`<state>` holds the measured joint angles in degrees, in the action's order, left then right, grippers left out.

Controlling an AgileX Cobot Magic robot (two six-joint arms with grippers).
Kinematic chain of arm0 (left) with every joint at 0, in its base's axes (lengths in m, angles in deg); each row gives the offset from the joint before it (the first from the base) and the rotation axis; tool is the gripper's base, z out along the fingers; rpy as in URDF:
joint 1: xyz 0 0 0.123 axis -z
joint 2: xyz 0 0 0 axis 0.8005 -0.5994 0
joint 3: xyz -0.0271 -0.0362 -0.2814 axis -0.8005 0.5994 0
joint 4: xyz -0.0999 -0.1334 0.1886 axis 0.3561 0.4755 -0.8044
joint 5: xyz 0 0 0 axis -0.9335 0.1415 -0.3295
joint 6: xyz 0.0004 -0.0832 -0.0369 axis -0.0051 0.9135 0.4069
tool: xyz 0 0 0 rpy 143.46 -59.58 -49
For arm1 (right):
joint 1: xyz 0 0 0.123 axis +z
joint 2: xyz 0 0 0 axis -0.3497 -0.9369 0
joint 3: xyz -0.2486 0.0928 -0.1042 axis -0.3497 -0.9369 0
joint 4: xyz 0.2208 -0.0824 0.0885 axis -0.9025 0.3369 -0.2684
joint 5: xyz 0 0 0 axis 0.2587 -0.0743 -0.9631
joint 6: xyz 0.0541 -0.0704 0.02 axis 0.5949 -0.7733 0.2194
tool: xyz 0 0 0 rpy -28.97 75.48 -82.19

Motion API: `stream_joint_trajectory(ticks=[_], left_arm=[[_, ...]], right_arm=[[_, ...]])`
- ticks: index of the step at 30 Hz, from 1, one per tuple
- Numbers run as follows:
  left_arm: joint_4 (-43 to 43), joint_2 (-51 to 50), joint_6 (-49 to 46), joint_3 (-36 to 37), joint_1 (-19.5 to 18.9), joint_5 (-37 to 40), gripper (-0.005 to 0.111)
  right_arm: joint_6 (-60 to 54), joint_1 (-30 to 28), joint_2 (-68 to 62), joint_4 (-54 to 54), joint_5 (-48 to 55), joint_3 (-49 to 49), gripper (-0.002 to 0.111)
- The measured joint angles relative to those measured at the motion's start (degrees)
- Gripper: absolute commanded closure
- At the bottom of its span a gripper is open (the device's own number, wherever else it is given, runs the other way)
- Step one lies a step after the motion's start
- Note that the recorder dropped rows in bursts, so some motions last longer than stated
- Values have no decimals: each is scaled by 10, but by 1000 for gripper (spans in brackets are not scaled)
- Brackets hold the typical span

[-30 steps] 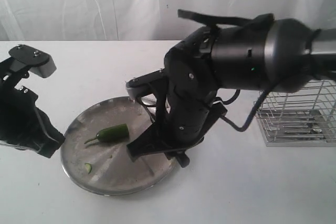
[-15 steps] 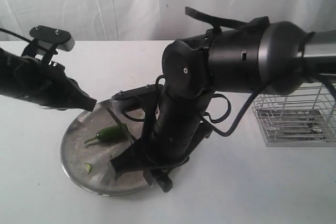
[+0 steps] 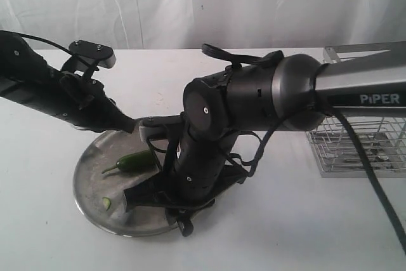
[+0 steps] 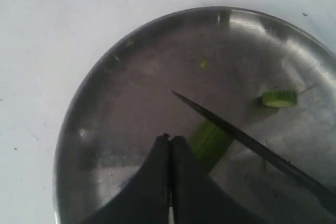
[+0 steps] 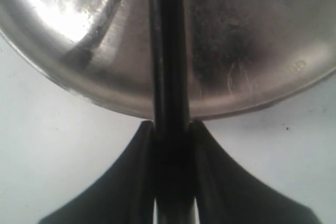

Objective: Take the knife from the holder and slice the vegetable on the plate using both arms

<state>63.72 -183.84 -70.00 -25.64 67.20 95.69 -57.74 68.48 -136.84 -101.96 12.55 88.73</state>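
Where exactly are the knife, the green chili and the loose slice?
knife (image 4: 236, 136), left wrist view, middle of the dark blade.
green chili (image 3: 136, 160), exterior view, middle of its body.
loose slice (image 4: 279, 98), left wrist view, its cut green face.

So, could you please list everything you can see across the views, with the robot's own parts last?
plate: one, shiny steel, on the table at front left.
chili pepper: one, dark green, on the plate.
cut slice: one, pale green, on the plate apart from the pepper.
knife: one, dark blade, over the pepper; black handle.
holder: one, silver wire, at far right.
table: one, white.
backdrop: one, white cloth.
left gripper: one, black, shut, above the plate.
right gripper: one, black, clamping the knife handle.
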Motion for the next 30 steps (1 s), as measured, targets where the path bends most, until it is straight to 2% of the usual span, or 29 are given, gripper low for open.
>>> stream_joint_trajectory(ticks=[19, 30], left_arm=[[79, -19, -45, -28, 0, 35, 107], [87, -29, -51, -29, 0, 37, 107]], right_arm=[[9, 10, -21, 0, -24, 0, 108], [38, 11, -33, 18, -40, 0, 108]])
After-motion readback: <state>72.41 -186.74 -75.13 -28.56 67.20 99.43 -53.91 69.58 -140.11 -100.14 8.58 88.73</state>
